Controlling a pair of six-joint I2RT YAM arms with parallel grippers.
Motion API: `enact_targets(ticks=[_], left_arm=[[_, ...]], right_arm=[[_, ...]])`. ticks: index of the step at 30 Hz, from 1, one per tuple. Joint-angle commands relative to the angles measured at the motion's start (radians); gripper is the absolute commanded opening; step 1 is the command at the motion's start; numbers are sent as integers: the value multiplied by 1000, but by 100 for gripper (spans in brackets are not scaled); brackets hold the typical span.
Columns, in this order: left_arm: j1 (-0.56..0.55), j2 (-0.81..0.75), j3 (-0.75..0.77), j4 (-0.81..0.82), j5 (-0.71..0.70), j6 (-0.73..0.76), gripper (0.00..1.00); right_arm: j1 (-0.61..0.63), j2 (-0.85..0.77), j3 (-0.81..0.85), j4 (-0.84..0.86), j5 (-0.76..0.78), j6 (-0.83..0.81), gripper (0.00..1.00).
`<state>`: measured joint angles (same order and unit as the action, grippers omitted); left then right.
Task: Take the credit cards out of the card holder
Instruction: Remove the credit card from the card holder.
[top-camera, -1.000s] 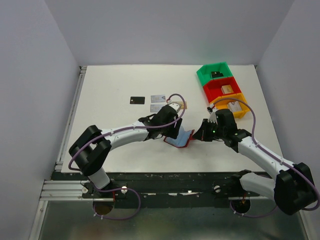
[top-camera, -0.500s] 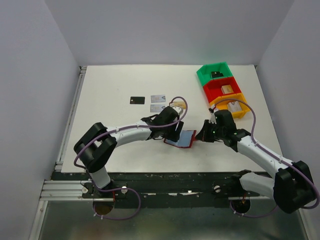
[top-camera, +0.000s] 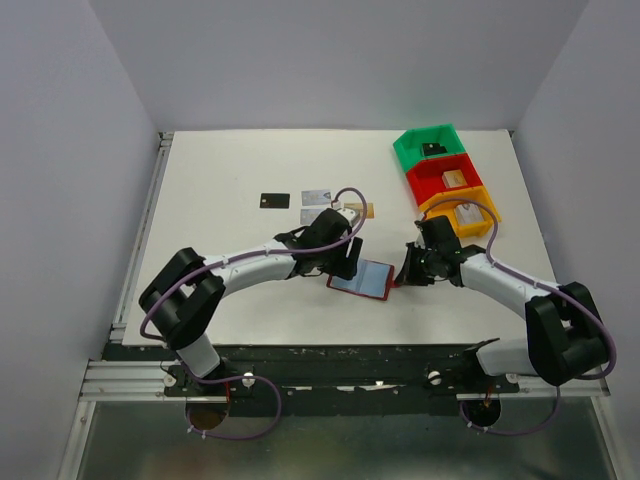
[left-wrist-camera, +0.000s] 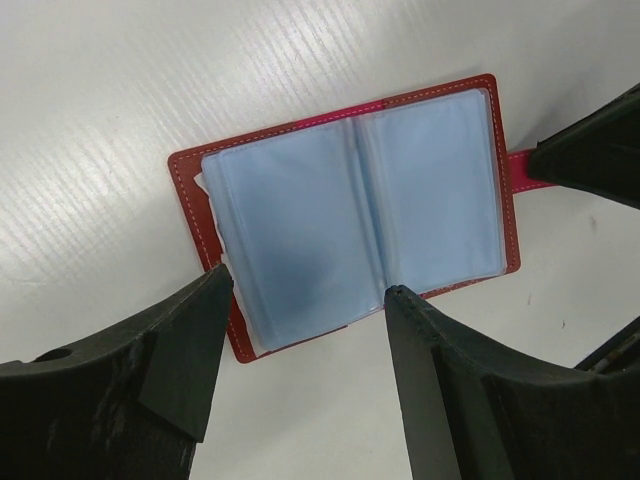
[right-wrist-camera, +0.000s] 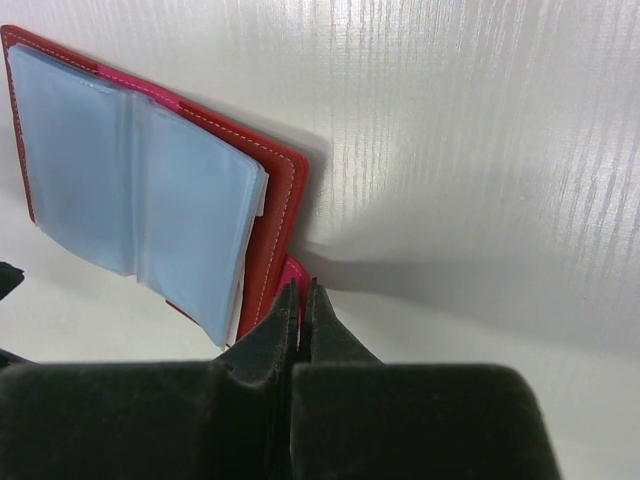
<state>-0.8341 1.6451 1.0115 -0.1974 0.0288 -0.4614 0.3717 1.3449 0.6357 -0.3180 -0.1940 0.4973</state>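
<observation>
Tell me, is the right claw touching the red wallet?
Touching. The right wrist view shows the right claw shut on the wallet, pinching its red tab.

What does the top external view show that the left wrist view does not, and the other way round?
Only the top external view: loose cards lying on the table beyond the left arm, and three coloured bins at the far right.
Only the left wrist view: the stitched red border, the blue sleeves with no card visible in them, and the open left claw framing the near edge.
Both: the card holder lying open, with the shut right claw at its tab.
</observation>
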Motion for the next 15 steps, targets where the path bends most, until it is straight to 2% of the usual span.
enact_targets(ticks=[1,15], left_arm=[[3,45,6,27,78,-6,76],[4,99,27,29,144,1,75]], right_arm=[[-5,13,29,-21,16,9,0],[-7,3,18,0,-13,9,0]])
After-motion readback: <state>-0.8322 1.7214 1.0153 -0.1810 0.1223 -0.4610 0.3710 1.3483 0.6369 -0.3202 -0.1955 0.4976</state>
